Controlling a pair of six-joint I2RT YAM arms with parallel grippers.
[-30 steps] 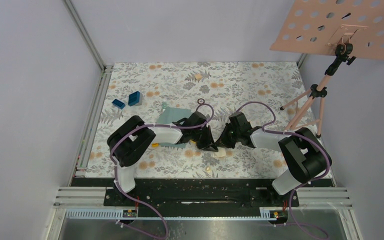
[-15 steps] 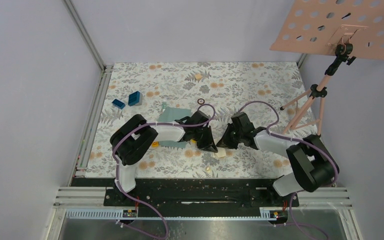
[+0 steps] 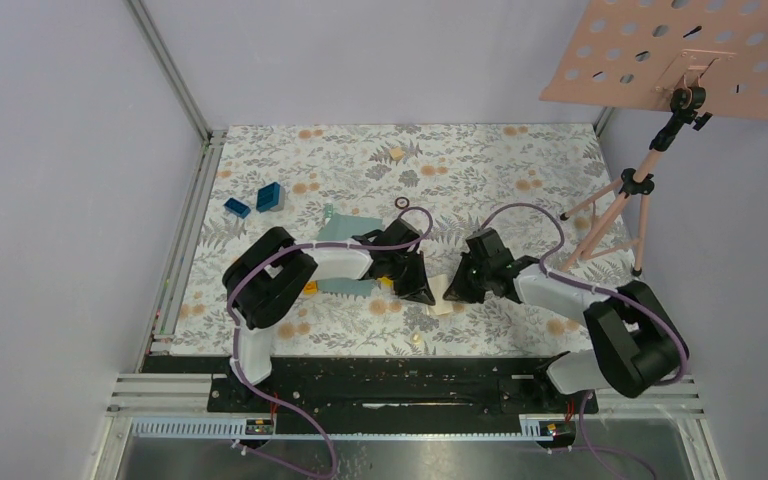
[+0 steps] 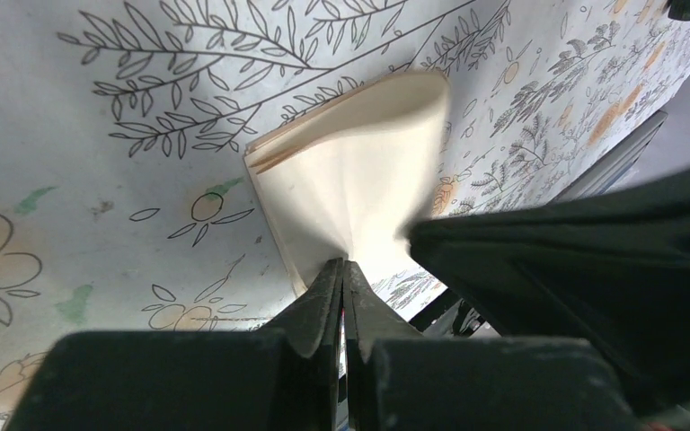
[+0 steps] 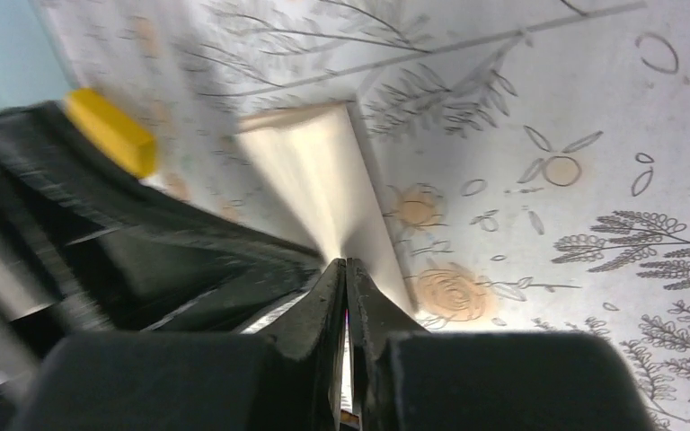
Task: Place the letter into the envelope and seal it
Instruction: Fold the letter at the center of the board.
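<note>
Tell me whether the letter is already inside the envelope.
No, the letter shows bare over the floral tabletop, apart from the envelope.

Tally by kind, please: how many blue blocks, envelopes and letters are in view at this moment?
blue blocks: 2
envelope: 1
letter: 1
total: 4

Letter right of envelope
</note>
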